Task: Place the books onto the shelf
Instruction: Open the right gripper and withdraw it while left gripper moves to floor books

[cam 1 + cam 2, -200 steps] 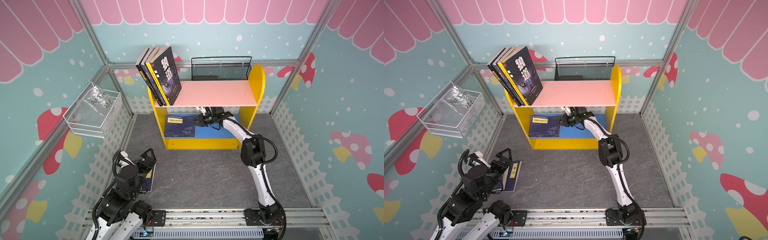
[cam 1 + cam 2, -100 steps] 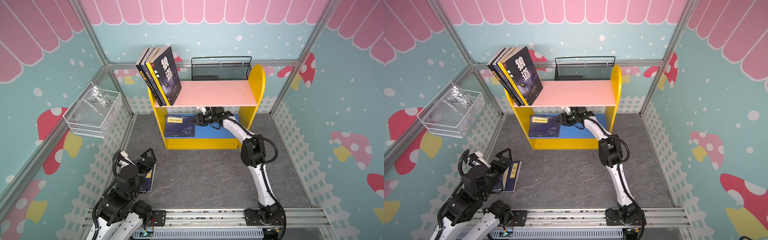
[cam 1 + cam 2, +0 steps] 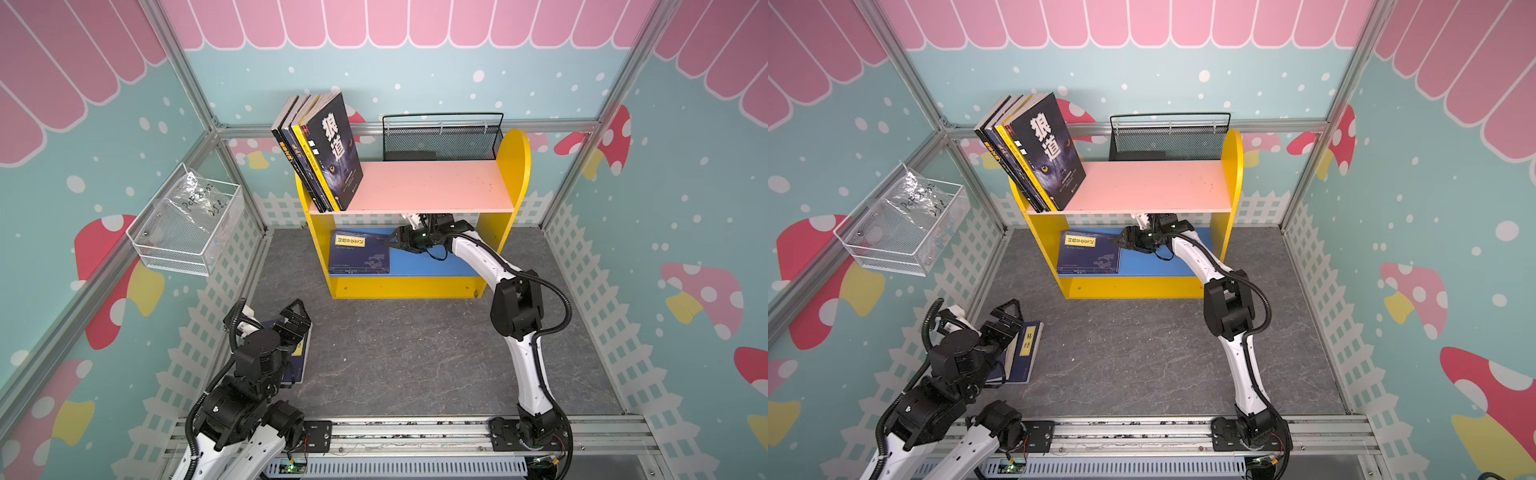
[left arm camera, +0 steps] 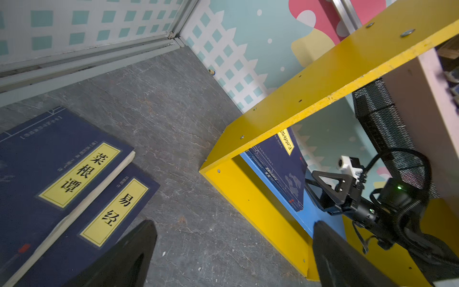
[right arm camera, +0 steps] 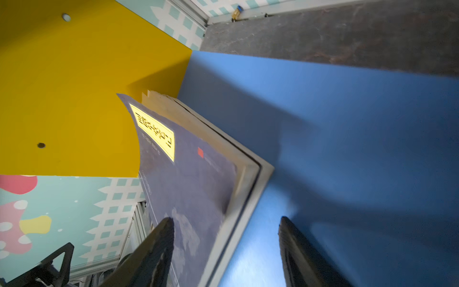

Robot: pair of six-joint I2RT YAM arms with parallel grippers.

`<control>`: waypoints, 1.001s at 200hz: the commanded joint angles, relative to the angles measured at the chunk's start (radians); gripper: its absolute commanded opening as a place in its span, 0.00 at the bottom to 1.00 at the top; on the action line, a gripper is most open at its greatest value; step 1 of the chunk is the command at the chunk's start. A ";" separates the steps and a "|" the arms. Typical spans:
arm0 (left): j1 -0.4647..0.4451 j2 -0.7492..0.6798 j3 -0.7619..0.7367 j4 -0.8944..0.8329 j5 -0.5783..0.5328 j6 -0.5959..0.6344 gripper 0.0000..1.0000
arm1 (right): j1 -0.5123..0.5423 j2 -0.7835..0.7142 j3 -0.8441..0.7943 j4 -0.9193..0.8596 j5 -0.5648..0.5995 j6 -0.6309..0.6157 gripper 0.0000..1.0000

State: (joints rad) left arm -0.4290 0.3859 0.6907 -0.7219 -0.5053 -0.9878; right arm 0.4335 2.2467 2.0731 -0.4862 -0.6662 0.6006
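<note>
A: While the right gripper (image 3: 395, 241) sits inside the lower tier of the shelf (image 3: 515, 166), which step is in hand?
B: Release, by my reading. Its jaws stand well apart and clamp nothing. The near corner of the navy book (image 3: 359, 253) lies between them. The wrist view is too close to tell whether one finger touches the cover.
A: Location of that book?
B: On the blue lower board (image 3: 428, 264), at the end against the yellow side panel (image 5: 74, 99). The cover is navy with a yellow title label. Its far corner curls up against the panel, with page edges fanned beneath.
A: Next move?
B: Withdraw the gripper straight out, under the pink upper board (image 3: 432, 187), without dragging the cover. Then collect the two navy books (image 3: 1025, 353), stacked offset on the grey floor (image 3: 395, 353).
A: Left gripper (image 3: 297, 318)?
B: Fully spread, empty, hanging just above those two books. Four books (image 3: 328, 153) stand leaning on the pink board, a wolf-eyed dark cover outermost
</note>
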 commanded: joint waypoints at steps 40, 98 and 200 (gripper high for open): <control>0.097 0.196 0.009 -0.085 -0.101 -0.023 1.00 | 0.039 -0.338 -0.415 0.333 0.050 0.018 0.73; 0.465 0.370 -0.021 -0.025 0.094 0.050 1.00 | 0.275 -0.704 -0.923 0.502 0.402 0.062 0.74; 0.953 0.631 -0.097 0.191 0.307 0.160 1.00 | 0.416 -0.876 -1.320 0.744 0.542 0.260 0.75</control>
State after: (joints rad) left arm 0.4595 0.9588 0.6014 -0.6022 -0.2436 -0.8467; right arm 0.8452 1.3834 0.7567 0.1936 -0.1585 0.8234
